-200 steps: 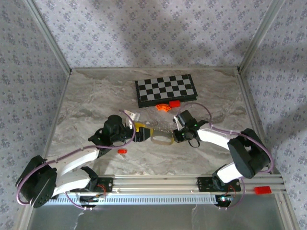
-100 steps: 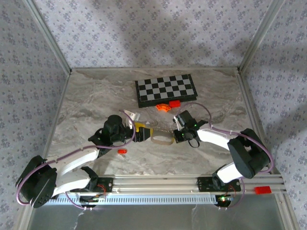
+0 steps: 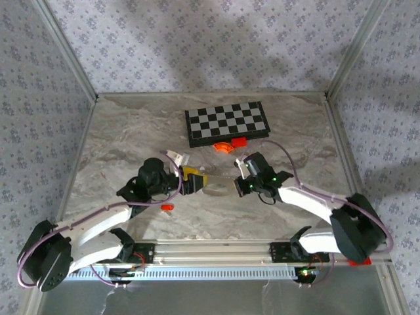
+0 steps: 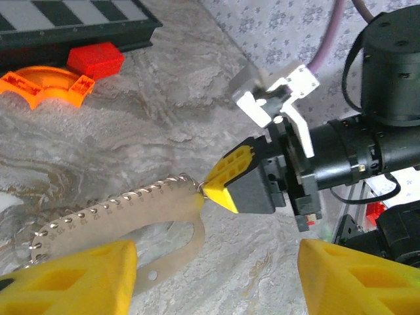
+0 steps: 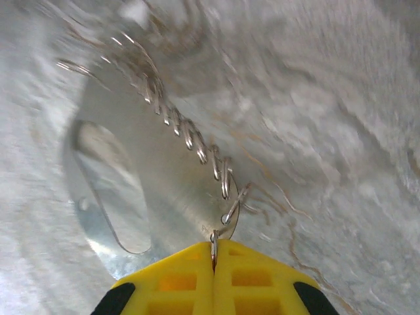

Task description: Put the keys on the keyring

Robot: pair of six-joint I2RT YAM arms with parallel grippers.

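The keyring (image 3: 216, 189) is a pale silvery oval plate with a thin link chain along its far edge. It sits between your two tools with its long axis running left to right, one end toward each tool. In the left wrist view the keyring (image 4: 128, 220) stretches from beside the left tool's left finger to the right tool's tip. The right tool (image 5: 214, 252) is closed tight, its yellow fingers pinching the small wire loop at the chain's end. From above, the right tool (image 3: 240, 186) meets the keyring's right end. The left tool (image 4: 213, 275) is spread wide and grips nothing. You cannot tell whether its left finger touches the keyring's other end.

One key (image 3: 167, 207) with a red head lies flat, just on the near side of the left tool (image 3: 195, 183).

Beyond both tools lie an orange curved piece (image 3: 223, 147), a red block (image 3: 238, 140) and a chessboard (image 3: 227, 123).

The tabletop (image 3: 125, 138) is marbled grey-beige. Grey patterned walls (image 3: 210, 46) enclose it.
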